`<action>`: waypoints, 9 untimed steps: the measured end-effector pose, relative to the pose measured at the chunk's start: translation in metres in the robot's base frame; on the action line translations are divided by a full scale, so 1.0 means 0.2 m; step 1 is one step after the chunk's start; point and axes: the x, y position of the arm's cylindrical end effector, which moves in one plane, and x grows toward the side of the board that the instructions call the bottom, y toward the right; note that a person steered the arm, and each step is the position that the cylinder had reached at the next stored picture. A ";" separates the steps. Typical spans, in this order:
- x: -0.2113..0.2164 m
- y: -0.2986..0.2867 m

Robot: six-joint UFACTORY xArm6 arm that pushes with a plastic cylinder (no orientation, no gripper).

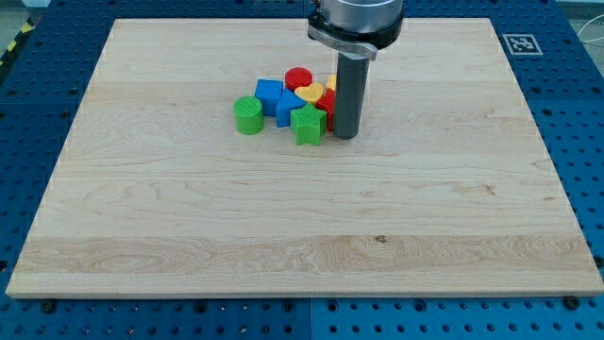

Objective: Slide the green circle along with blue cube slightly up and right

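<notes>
A: Where is the round green plastic circle [248,114]?
B: On the wooden counter [189,217], touching the blue plastic cube [271,96] at the cube's 8 o'clock.
A: My tip [345,135]?
B: At the cluster's 3 o'clock, wrong side for pushing. No claw fitted.

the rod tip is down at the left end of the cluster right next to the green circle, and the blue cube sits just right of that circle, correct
Not quite. The camera view shows my tip at the right end of the cluster, beside the green star, not by the green circle. The blue cube does sit just right of that circle.
</notes>
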 end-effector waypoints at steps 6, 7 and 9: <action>0.18 -0.66; 0.10 -0.69; -0.02 -0.57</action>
